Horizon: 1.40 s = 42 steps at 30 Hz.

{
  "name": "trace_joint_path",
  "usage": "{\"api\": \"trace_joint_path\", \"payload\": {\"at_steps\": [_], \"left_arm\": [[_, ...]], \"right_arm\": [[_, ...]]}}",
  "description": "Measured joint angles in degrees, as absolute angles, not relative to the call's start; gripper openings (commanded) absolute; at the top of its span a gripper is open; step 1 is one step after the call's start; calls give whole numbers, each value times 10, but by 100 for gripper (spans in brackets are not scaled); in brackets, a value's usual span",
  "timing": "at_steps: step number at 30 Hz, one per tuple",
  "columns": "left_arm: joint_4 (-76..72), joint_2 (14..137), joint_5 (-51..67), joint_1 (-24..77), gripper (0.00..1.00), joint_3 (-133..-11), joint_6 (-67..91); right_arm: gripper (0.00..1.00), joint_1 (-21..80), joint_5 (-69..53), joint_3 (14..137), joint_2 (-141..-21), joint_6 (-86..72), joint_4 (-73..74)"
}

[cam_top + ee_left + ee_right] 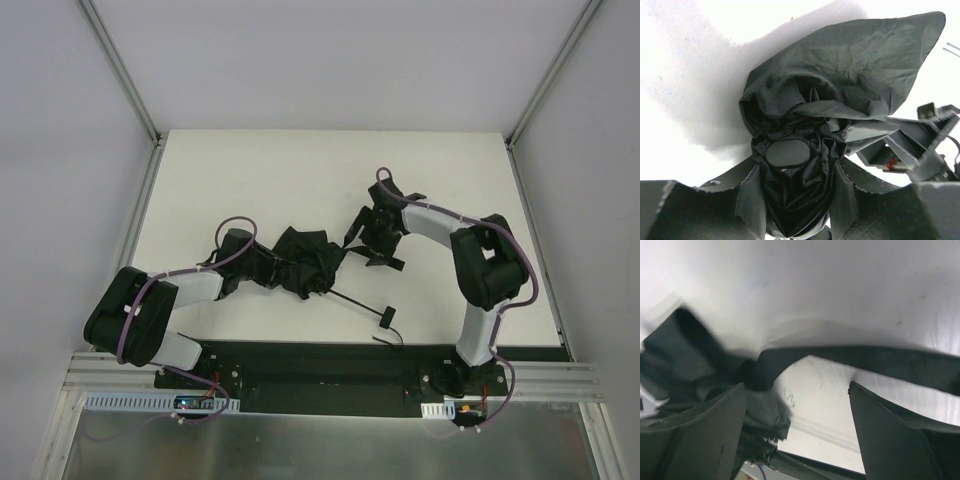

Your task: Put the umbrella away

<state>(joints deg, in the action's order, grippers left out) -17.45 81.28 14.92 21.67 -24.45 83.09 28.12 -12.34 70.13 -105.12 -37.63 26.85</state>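
The umbrella (305,262) lies as a crumpled black fabric bundle in the middle of the white table. Its thin shaft (355,302) runs toward the front right and ends in a small knob handle (386,317) with a cord. My left gripper (262,266) is shut on the bundle's left end. In the left wrist view the fabric (840,70) fills the gap between the fingers (752,200), around an oval cap (787,152). My right gripper (378,250) is open just right of the bundle. A black fabric strap (865,359) crosses beyond its fingertips (735,405); the view is blurred.
The table's front edge with the black base rail (330,355) lies just below the knob handle. Metal frame posts (125,75) stand at the back corners. The right gripper (920,145) shows at the right of the left wrist view, close to the fabric.
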Motion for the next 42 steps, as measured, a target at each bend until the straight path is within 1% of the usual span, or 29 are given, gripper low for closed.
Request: {"api": "trace_joint_path", "payload": {"at_steps": [3, 4, 5, 6, 7, 8, 9, 14, 19, 26, 35, 40, 42], "left_arm": [[-175, 813, 149, 217, 0, -244, 832], [-175, 813, 149, 216, 0, -244, 832], [-175, 813, 149, 216, 0, -244, 832], [-175, 812, 149, 216, 0, -244, 832], [-175, 812, 150, 216, 0, -244, 833], [-176, 812, 150, 217, 0, -243, 833], [-176, 809, 150, 217, 0, -240, 834], [-176, 791, 150, 216, 0, -224, 841], [-177, 783, 150, 216, 0, -215, 857], [-178, 775, 149, 212, 0, -210, 870], [-175, 775, 149, 209, 0, -210, 878], [-173, 775, 149, 209, 0, -210, 878], [-170, 775, 152, 209, 0, -210, 878]], "right_arm": [[69, 282, -130, 712, -1086, -429, 261], [64, 282, -127, 713, -1088, -439, 252], [55, 283, -125, 716, -1094, -453, 242], [41, 283, -124, 720, -1099, -459, 242], [30, 283, -120, 722, -1105, -470, 234], [14, 283, -119, 726, -1112, -472, 230], [0, 282, -114, 733, -1124, -478, 210], [0, 273, -154, 808, -1206, -443, 114], [0, 260, -219, 814, -1224, -385, -30], [0, 245, -345, 868, -1277, -422, -241], [0, 254, -402, 930, -1317, -431, -312], [6, 247, -420, 932, -1333, -404, -320], [6, 238, -430, 936, -1345, -396, -321]]}}
